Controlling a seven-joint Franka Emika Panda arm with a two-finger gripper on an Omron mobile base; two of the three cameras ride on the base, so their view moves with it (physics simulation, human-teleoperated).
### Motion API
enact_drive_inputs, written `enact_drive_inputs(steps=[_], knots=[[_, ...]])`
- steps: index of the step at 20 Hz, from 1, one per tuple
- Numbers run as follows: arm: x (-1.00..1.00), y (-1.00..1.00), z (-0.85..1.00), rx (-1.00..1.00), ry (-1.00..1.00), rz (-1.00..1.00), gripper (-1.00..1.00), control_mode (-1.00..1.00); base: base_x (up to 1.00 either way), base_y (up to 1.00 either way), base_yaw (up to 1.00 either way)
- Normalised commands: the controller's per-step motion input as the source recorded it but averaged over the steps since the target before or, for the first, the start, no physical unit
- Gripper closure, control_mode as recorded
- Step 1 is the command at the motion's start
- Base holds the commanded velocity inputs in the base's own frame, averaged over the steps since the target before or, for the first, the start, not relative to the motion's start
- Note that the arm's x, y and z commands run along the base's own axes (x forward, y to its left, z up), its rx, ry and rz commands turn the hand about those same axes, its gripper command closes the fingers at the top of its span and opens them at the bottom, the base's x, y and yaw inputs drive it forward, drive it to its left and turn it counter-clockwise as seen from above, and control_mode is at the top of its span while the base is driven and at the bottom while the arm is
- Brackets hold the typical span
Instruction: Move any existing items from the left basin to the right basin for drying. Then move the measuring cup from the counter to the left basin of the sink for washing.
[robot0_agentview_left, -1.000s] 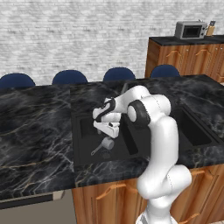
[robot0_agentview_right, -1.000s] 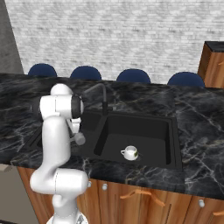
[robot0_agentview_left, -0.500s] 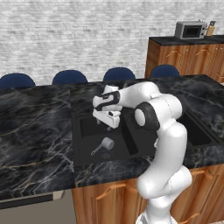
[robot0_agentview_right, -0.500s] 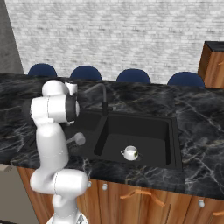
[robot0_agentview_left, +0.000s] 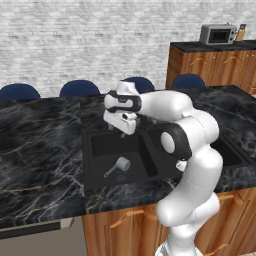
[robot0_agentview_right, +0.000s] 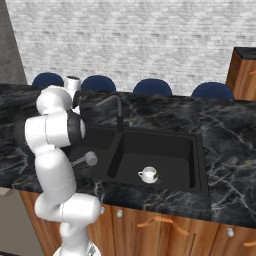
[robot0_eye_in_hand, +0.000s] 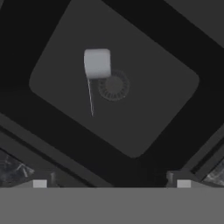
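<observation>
The measuring cup lies on its side on the floor of the left basin, a small pale grey cylinder with a thin straight handle running out toward the front of the sink. From above, the measuring cup looks like a soft-edged, nearly square block, and its handle is a fine light line. It rests just beside the round drain, touching or slightly overlapping the drain's ring; I cannot tell which. From the other side, the measuring cup shows just past the robot's white arm.

The gripper hangs over the back part of the left basin, pointing down, well above the cup and apart from it. It holds nothing. Its two small pale grey fingertips stand far apart at either side of the hand camera's picture, so the jaws are spread wide.

In the right basin sits a small white cup with a bit of green on its side, upright on the dark floor. Both basins are matte black with rounded corners, sunk into a glossy black marble table veined in grey and gold. A dark curved faucet rises behind the divider between the basins. Below the table are warm brown wood cabinets with curved handles.
</observation>
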Motion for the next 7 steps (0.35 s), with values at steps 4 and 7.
enact_drive_inputs(steps=[4,7], knots=[[-0.25,0.35,0.86,-0.05,0.00,-0.01,-1.00,-1.00,0.00,0.00,0.00],[-0.39,0.34,0.69,-0.03,0.00,0.00,-1.00,-1.00,0.00,0.00,0.00]])
